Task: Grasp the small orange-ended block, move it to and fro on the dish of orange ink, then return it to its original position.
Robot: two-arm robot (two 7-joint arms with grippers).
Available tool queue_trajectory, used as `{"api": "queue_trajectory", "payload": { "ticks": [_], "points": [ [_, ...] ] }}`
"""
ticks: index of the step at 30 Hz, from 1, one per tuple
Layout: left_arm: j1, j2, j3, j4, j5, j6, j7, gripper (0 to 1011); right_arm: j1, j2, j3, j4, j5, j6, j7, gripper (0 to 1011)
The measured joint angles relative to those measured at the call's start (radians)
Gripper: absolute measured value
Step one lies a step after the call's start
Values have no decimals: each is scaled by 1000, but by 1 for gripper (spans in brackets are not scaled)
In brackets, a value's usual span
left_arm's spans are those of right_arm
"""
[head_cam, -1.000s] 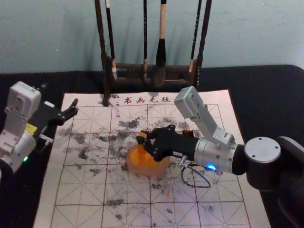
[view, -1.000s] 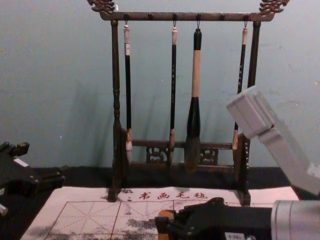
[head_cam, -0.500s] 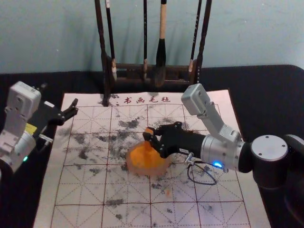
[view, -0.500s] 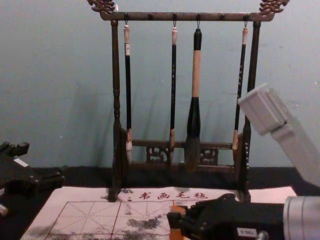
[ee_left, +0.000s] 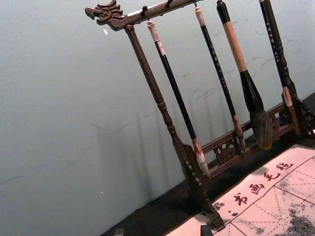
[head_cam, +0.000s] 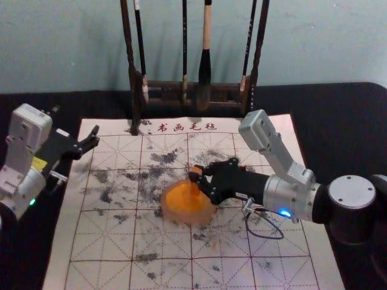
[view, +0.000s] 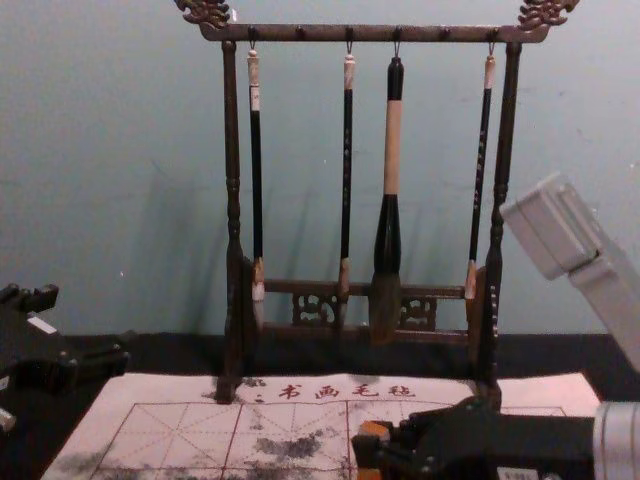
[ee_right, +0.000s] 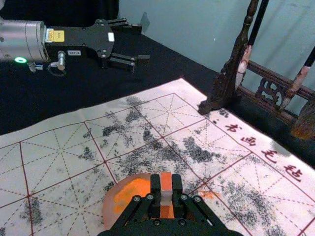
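Head view: the orange-ended block [head_cam: 197, 170] is in the grip of the right tool [head_cam: 196, 174], at about one o'clock on the dish of orange ink [head_cam: 200, 219]. Whether its lower end touches the ink I cannot tell. The right arm reaches in from three o'clock. Out at ten o'clock from the dish, the left tool [head_cam: 95, 138] sits idle, fingers spread wide. The dish lies on the gridded mat [head_cam: 103, 241], spread over the dark surface [head_cam: 338, 121].

Left wrist view: the brush rack [ee_left: 157, 98] with its hanging brushes [ee_left: 176, 88], and the idle tool's fingertips well apart.

Right wrist view: both fingers [ee_right: 155, 189] close on the block's pale middle, orange showing above and below. That waist looks the right place to hold, keeping the pads off inked ends. I judge the block light and stiff, in little danger of crushing; wet ink could make it slippery, and side drag on the dish might twist it in so narrow a hold. Light pressure and short strokes should suit.

Chest view: the right tool enters from four o'clock, orange ends showing at its tips. The inking seems the step in hand, the return still to do; the block should go back upright, clear of the dish's rim.
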Motion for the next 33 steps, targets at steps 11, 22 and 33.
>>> {"api": "queue_trajectory", "payload": {
  "ticks": [11, 22, 33],
  "points": [
    [0, 0, 0, 0, 0, 0, 0, 1001, -24, 22, 5, -29, 12, 0, 7, 126],
    [0, 0, 0, 0, 0, 0, 0, 1001, -41, 37, -2, -57, 21, 1, 21, 126],
    [0, 0, 0, 0, 0, 0, 0, 1001, -33, 24, -24, -55, 23, 8, 24, 126]
  ]
}}
